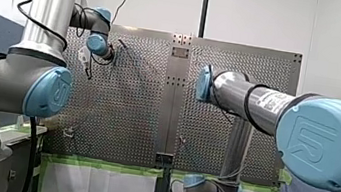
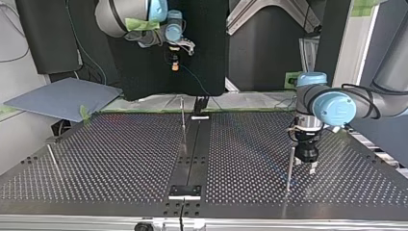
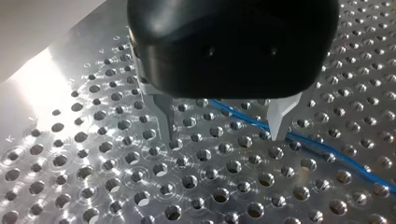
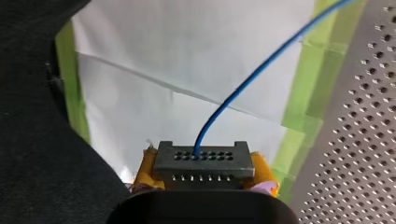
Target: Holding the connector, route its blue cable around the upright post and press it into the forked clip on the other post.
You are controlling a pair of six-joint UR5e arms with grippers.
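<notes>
My right gripper point(image 4: 201, 181) is shut on the dark grey connector point(image 4: 201, 161), held between yellow pads point(image 4: 145, 164). The blue cable point(image 4: 247, 84) leaves the connector's face and runs out over the table's taped edge. In the top view my right gripper point(image 2: 175, 63) hangs beyond the table's far edge, and the cable point(image 2: 195, 81) slants down toward the plate. My left gripper point(image 3: 224, 135) is open, metal fingertips nearly on the perforated plate, with the blue cable point(image 3: 327, 149) lying flat past its fingers. In the top view my left gripper point(image 2: 306, 166) stands beside a thin upright post point(image 2: 290, 168).
A second thin post point(image 2: 183, 118) rises near the table's middle by the dark centre strip point(image 2: 192, 149). A third post point(image 2: 52, 158) leans at the top view's left. A grey sheet point(image 2: 62, 98) lies off the far left corner. Green tape point(image 4: 306, 112) edges the plate.
</notes>
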